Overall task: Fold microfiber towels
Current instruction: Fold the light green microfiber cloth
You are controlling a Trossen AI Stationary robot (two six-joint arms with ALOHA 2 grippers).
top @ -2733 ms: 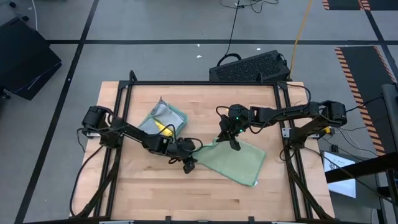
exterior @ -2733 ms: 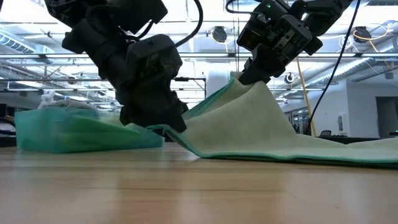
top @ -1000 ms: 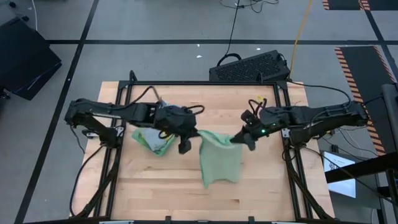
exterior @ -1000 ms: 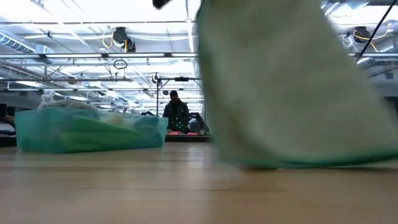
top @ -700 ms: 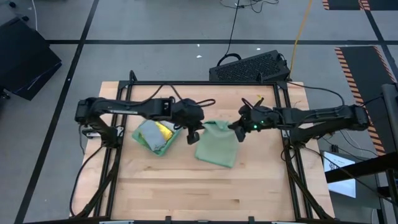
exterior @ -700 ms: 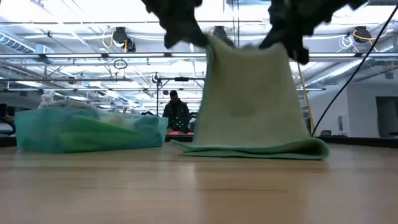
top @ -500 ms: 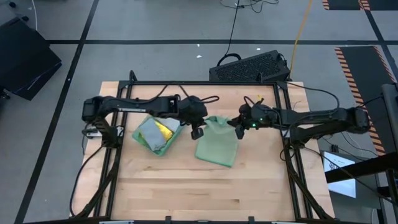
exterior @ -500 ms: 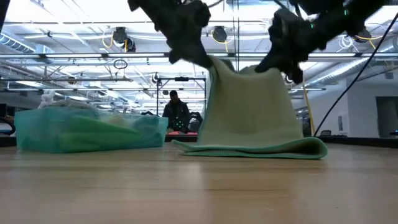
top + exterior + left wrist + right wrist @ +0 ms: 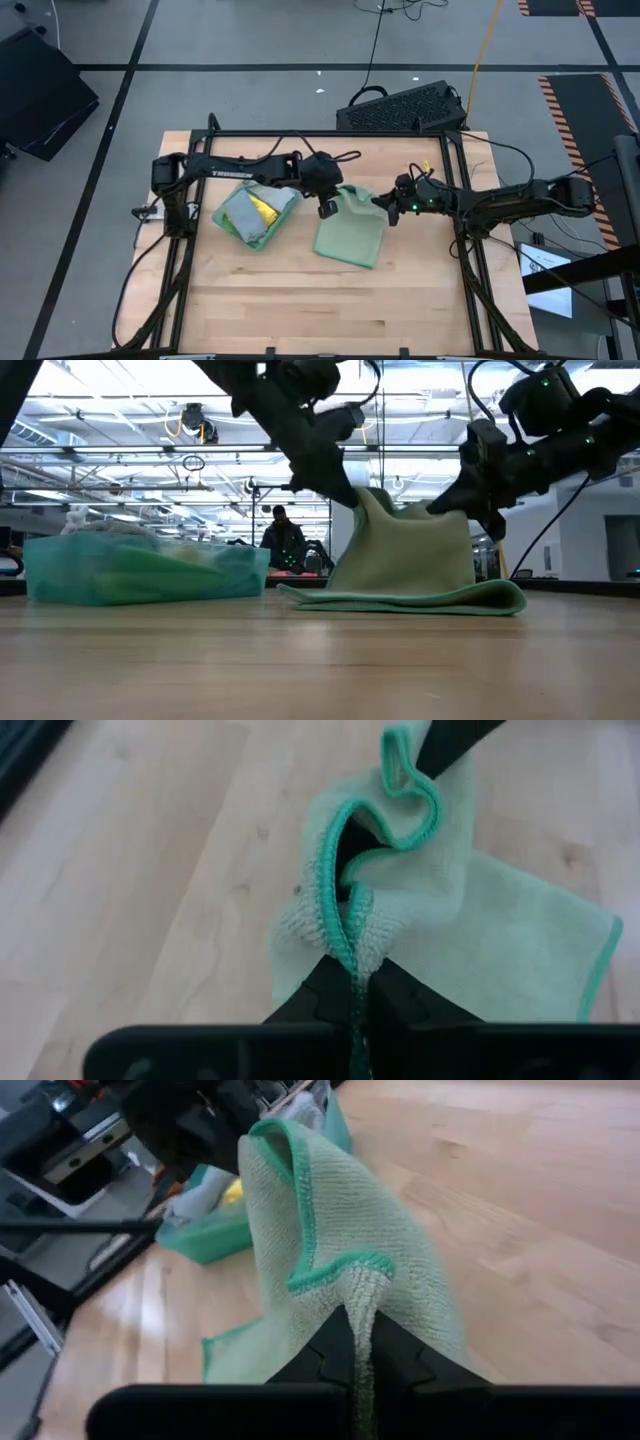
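Left claw (image 9: pixel 327 208) and right claw (image 9: pixel 384 211) both pinch pale sage green microfiber towel (image 9: pixel 350 240), half-folded; heaped teal and yellow towels (image 9: pixel 251 213) remain.

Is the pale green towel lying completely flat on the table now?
No, in the low view the pale green towel stands up from the table, both grippers pinching its top corners.
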